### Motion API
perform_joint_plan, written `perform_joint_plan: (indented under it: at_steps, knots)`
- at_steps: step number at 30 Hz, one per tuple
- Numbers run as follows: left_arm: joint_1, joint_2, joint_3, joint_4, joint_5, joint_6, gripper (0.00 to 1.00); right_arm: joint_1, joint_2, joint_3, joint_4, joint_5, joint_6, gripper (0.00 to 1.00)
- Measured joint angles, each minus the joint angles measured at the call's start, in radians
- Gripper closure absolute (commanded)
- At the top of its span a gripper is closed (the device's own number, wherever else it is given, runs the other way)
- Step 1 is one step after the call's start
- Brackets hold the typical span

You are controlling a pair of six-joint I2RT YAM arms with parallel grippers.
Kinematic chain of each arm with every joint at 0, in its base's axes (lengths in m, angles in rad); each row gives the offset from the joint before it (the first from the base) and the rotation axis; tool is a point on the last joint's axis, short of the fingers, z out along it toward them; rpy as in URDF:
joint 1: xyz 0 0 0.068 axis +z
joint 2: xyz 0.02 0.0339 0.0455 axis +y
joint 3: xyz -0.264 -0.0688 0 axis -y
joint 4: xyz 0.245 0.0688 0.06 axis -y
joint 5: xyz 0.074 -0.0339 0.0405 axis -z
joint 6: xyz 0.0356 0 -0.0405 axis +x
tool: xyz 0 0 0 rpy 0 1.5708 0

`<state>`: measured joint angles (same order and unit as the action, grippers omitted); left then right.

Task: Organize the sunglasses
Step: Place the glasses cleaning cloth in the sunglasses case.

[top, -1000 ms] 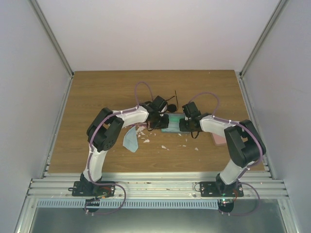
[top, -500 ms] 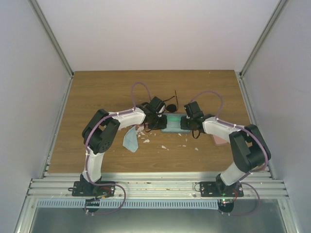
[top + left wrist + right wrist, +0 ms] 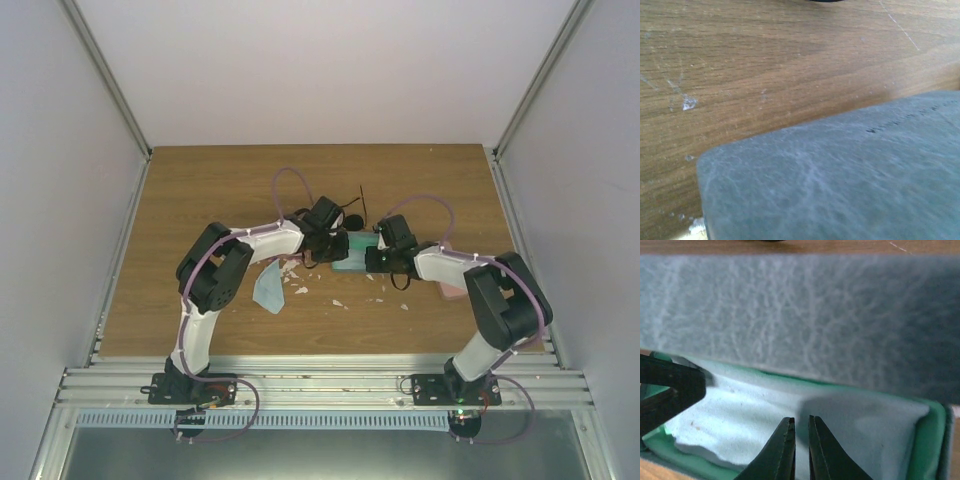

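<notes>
Since a moment ago the right pincer [image 3: 377, 260] has slid a little to the left, closer to the left pincer [image 3: 322, 248]. The black sunglasses [image 3: 350, 217] lie on the surface [image 3: 200, 200], just behind the blue-grey case [image 3: 352, 252]. They are not in it yet. I cannot find the pink pair.

The case is open. Its lid [image 3: 800, 315] stands up and the soft pale lining [image 3: 790, 405] is bare, ready for a pair, I think. The right pincer hangs over that lining with its tips almost pressed together and nothing between them. The left pincer is pressed shut at the case's left end, maybe to keep it steady. I cannot tell if it pinches the case.

A light blue cloth [image 3: 268, 288] lies near the left arm. A pink case [image 3: 450, 290] sits under the right arm.
</notes>
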<state>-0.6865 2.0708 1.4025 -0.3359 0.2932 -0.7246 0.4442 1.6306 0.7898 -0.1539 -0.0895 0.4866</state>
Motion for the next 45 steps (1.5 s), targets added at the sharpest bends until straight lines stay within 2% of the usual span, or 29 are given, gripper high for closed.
perform_joint_plan:
  at_steps: [8, 19, 25, 29, 38, 42, 45]
  knots:
    - [-0.002, 0.029, 0.002, 0.015, -0.05, -0.132, 0.97, 0.005, 0.054, 0.002, 0.091, 0.007, 0.011, 0.91]
    - [-0.021, 0.011, -0.028, 0.05, -0.167, -0.29, 0.98, 0.019, 0.055, -0.037, 0.181, 0.155, 0.08, 0.91]
    - [-0.021, -0.003, -0.042, 0.051, -0.203, -0.32, 0.98, 0.018, 0.045, -0.045, 0.166, 0.274, 0.125, 0.87]
    - [-0.019, -0.027, -0.072, 0.056, -0.216, -0.32, 0.97, 0.016, 0.009, -0.048, 0.1, 0.316, 0.142, 0.82]
    - [0.001, -0.191, -0.153, 0.035, -0.205, -0.211, 0.74, 0.013, -0.182, -0.017, -0.06, 0.266, 0.138, 0.59]
    - [0.061, -0.321, -0.219, 0.029, -0.205, -0.143, 0.6, 0.013, -0.259, -0.009, -0.113, 0.228, 0.132, 0.54]
    - [0.144, -0.41, -0.281, 0.021, -0.207, -0.087, 0.54, 0.013, -0.302, -0.008, -0.148, 0.197, 0.128, 0.51]
